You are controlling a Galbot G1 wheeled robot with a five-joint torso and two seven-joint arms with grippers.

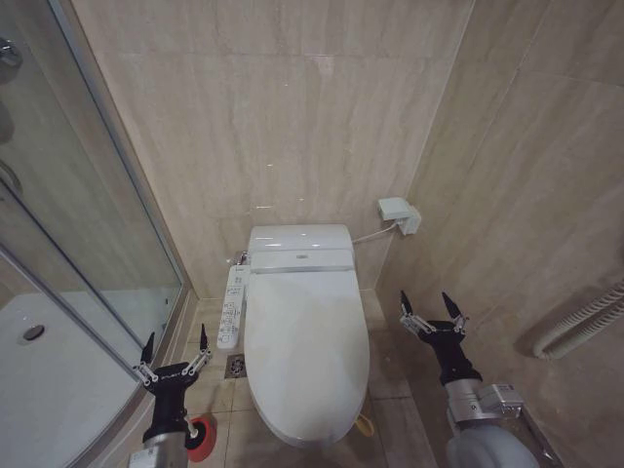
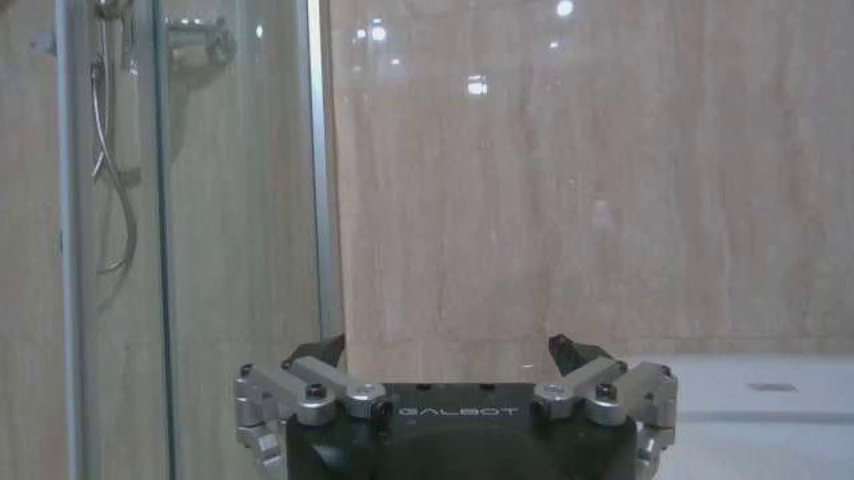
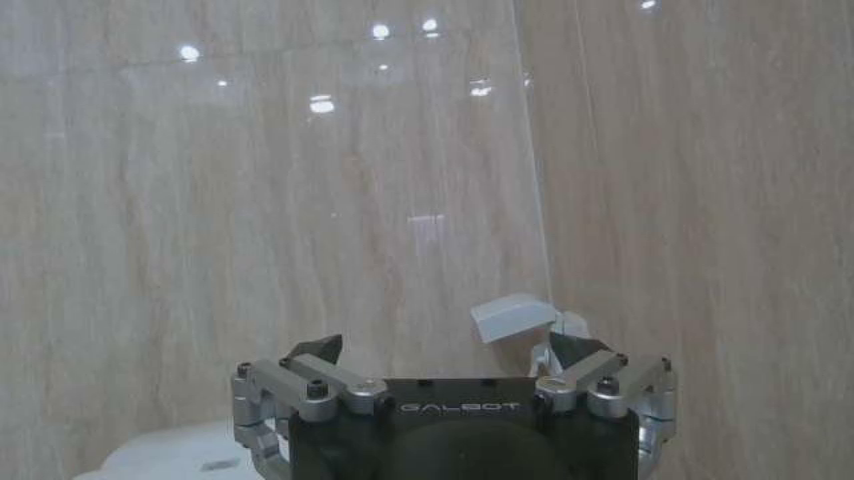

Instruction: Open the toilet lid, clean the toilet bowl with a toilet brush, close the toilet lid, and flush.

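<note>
The toilet bowl (image 1: 310, 414) is seen between the two claws, against the beige tiled wall (image 1: 292, 117), and its white rear unit (image 3: 174, 455) appears to the left of the right claw in the right wrist view. The toilet lid (image 1: 305, 336) is lying closed on top of it, flat, with its rounded front toward the robot. A glass shower enclosure (image 1: 68, 244) is found to the outer side of the left claw (image 1: 176, 351). The long white button panel (image 1: 231, 307) is placed just beyond the left claw, beside the bowl. A small white wall box (image 1: 399, 213) is mounted beyond the right claw (image 1: 434, 310), up on the wall. The red cup holder (image 1: 200, 437) of the toilet brush is partly seen on the floor, right behind the left claw, close to its wrist; the brush handle cannot be made out. Both claws are held wide open, pointing forward, and nothing is gripped by them. Each one is raised beside the bowl without touching it.
</note>
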